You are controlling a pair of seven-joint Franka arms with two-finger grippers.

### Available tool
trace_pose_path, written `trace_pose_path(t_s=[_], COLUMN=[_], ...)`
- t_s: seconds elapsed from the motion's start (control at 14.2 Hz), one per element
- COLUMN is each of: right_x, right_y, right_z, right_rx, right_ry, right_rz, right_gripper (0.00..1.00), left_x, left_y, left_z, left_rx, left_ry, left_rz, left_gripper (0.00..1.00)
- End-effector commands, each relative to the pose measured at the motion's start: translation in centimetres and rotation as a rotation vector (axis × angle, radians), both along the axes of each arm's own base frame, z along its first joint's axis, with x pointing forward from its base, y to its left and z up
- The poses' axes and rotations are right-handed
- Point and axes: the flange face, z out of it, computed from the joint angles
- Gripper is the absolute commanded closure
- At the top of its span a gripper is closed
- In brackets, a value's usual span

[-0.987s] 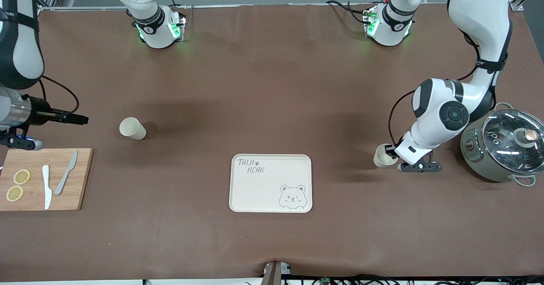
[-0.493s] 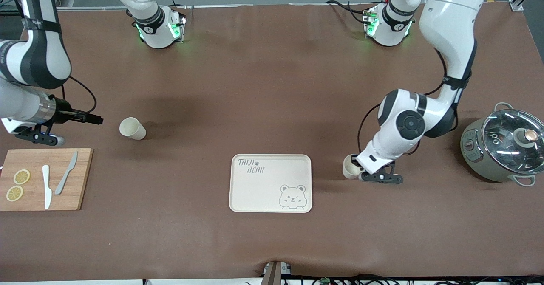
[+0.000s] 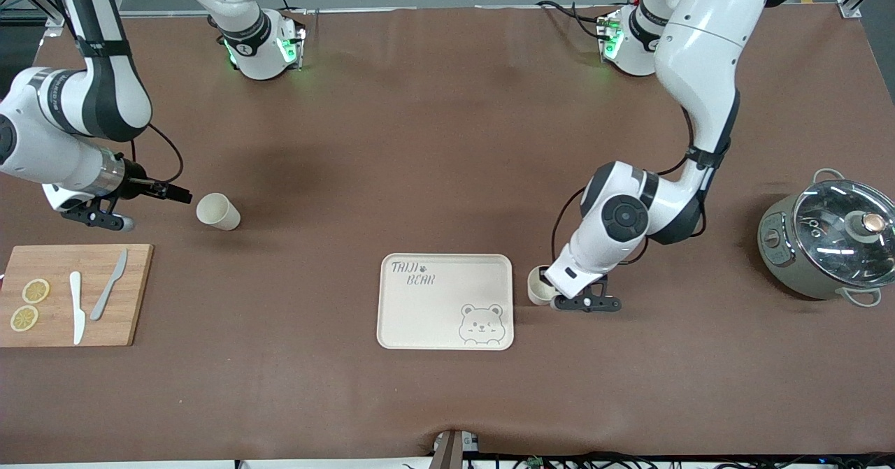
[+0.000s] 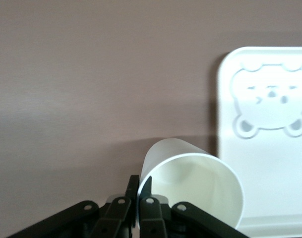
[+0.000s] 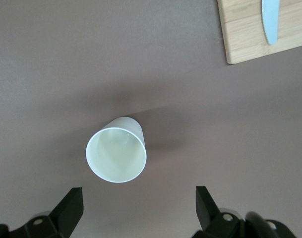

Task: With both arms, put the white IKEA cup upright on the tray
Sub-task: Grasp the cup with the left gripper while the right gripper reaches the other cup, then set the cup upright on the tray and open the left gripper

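The left gripper [image 3: 552, 294], pinching a white plastic cup [image 3: 538, 286], has travelled to just beside the cream bear-printed tray [image 3: 419, 315]. The right gripper [image 3: 183, 195], fingers spread, has neared the second white cup [image 3: 217, 212]; grasping comes next

Left gripper [image 4: 139, 198] fingers pinched on white cup [image 4: 190, 191] rim; tray [image 4: 270, 193] apparently just beside cup.

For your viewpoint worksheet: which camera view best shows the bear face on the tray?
The front view: the whole tray shows, with the bear face and lettering complete. The left wrist view shows the face larger but the tray cropped. The right wrist view shows none of it.
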Motion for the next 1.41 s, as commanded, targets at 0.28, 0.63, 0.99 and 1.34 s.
trace_pose_path(t_s=[0.28, 0.63, 0.99, 1.34], right_x=[-1.6, -2.2, -2.8, -2.9], right_y=[-0.1, 0.1, 0.4, 0.6], right_z=[-3.8, -7.2, -9.3, -9.9], right_rx=[-0.010, -0.019, -0.027, -0.023], right_ry=[-0.089, -0.125, -0.155, -0.135], right_rz=[-0.030, -0.029, -0.026, -0.026], right_gripper=[0.00, 0.00, 0.67, 1.00], left_x=[0.6, 0.0, -0.8, -0.7], left_y=[-4.3, -6.6, -8.5, -8.4], left_z=[1.3, -0.8, -1.7, -1.8], left_rx=[-0.087, -0.089, -0.089, -0.079], left_ry=[0.008, 0.025, 0.035, 0.031], left_rz=[0.047, 0.047, 0.083, 0.089], left_gripper=[1.00, 1.00, 1.00, 0.00])
